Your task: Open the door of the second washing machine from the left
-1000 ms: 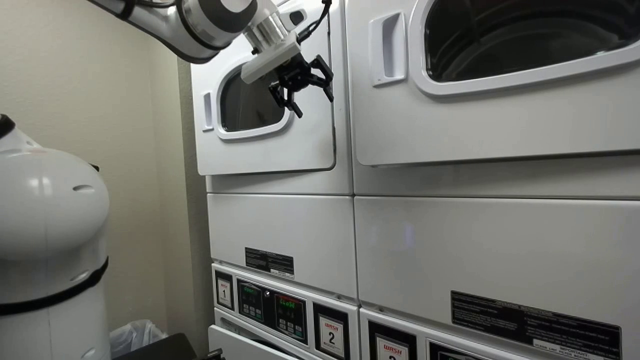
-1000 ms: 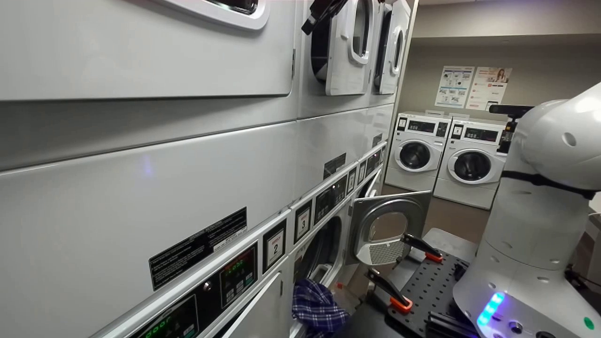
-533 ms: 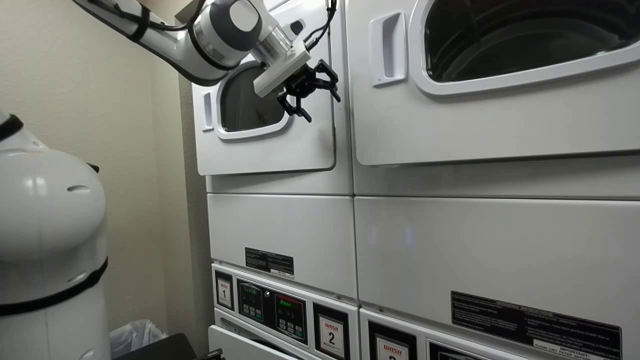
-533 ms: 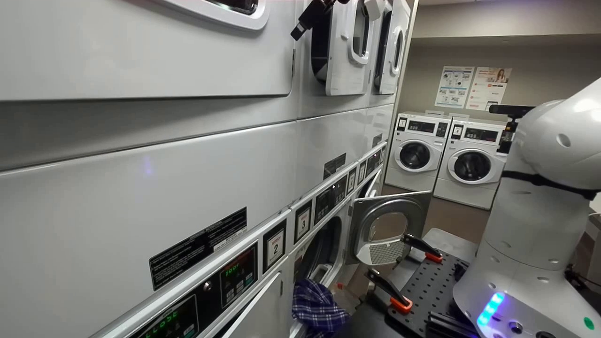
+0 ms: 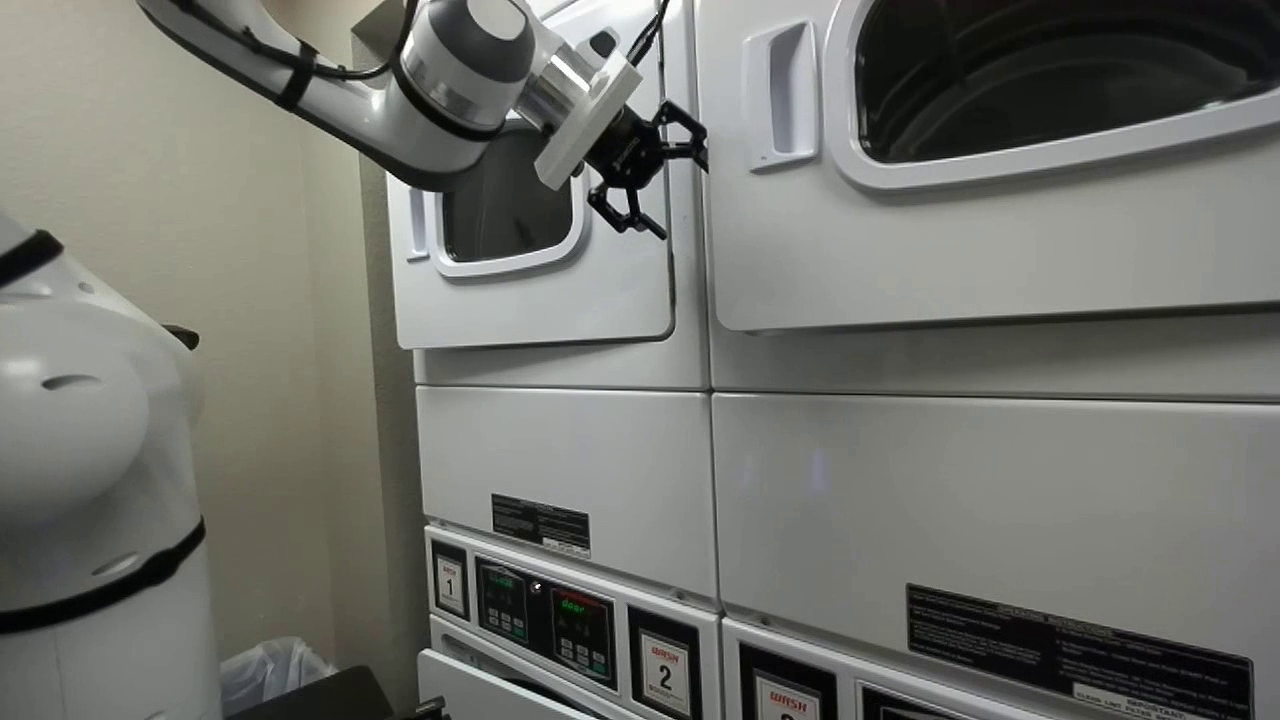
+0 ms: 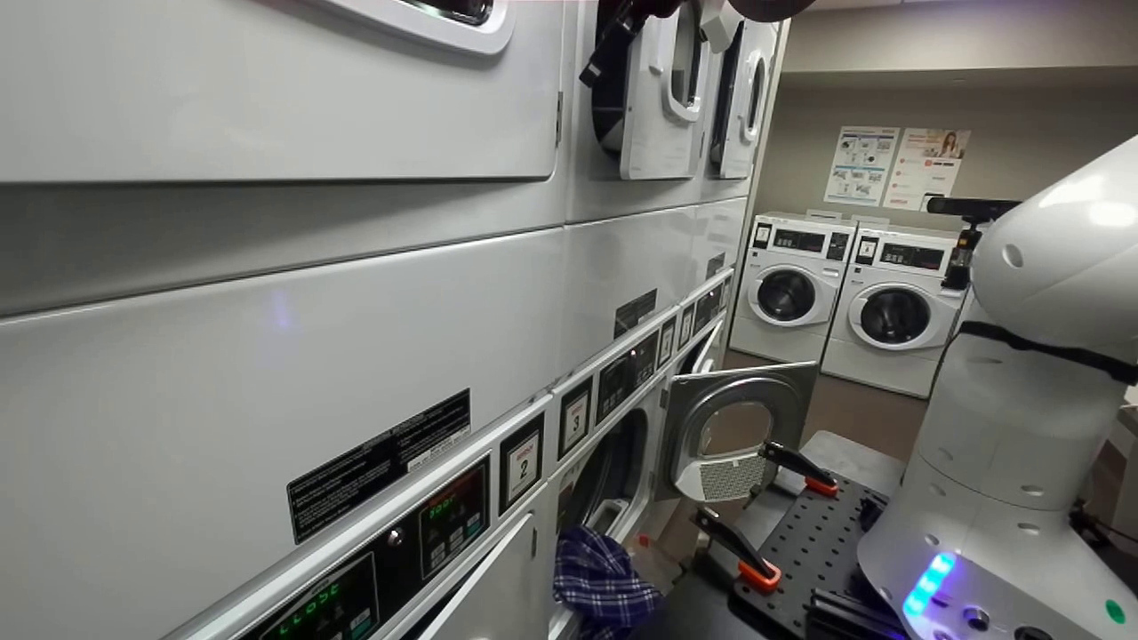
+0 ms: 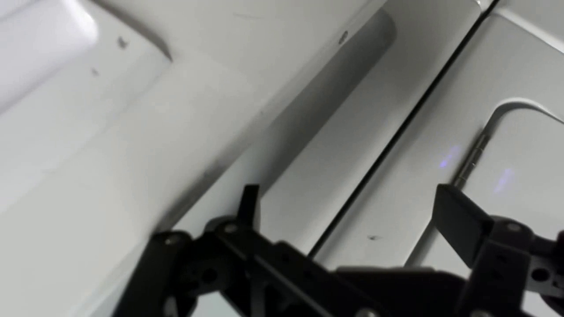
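The second washing machine (image 5: 960, 470) is a white boxy unit with its door (image 5: 955, 245) on the upper part. The door has a large dark window (image 5: 1040, 80) and a recessed handle (image 5: 783, 100) near its left edge. In an exterior view the door (image 6: 645, 111) stands partly open, with a dark opening beside it. My gripper (image 5: 685, 202) is open with nothing between its fingers; one fingertip meets the door's left edge. I cannot tell whether it touches or is behind it. In the wrist view my gripper (image 7: 346, 191) spans the dark gap between machines; the door (image 7: 145, 132) lies left.
The first machine's door (image 5: 620, 300) is behind the gripper; its hinge (image 7: 472, 160) shows in the wrist view. Lower doors stand open, including a metal-lined one (image 6: 680, 391). A plaid cloth (image 6: 605, 578) hangs below. The robot base stands beside a black perforated plate (image 6: 800, 542).
My gripper has moved right, from in front of the first machine's door to the second door's left edge, staying open. The arm and shoulder have turned with it. The second door has not visibly moved.
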Tool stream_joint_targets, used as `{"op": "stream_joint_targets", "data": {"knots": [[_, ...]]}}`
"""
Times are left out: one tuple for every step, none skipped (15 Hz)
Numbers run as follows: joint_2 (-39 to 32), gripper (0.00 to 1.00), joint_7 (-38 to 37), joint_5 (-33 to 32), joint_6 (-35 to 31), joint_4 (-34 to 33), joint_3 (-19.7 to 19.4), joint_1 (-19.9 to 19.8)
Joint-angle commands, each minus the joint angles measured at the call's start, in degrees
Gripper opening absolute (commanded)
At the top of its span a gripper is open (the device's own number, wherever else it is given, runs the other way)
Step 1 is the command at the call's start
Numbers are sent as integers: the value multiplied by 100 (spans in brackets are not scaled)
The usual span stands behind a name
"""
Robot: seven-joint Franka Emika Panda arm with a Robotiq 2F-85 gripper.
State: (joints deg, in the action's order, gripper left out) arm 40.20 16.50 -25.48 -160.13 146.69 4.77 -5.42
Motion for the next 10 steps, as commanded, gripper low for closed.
{"op": "stream_joint_targets", "data": {"knots": [[118, 100, -377, -523, -41, 84, 231, -708], [153, 100, -470, -641, -13, 86, 308, -807], [217, 100, -578, -769, 9, 120, 381, -921], [270, 100, -651, -878, 33, 141, 432, -1008], [341, 100, -737, -1019, 50, 176, 467, -1110], [408, 100, -815, -1171, 70, 192, 498, -1212], [480, 100, -909, -1315, 84, 200, 527, -1301], [550, 100, -1023, -1487, 70, 200, 555, -1404], [607, 100, -1118, -1660, 57, 177, 574, -1498], [684, 100, -1230, -1830, 60, 165, 591, -1603]]}}
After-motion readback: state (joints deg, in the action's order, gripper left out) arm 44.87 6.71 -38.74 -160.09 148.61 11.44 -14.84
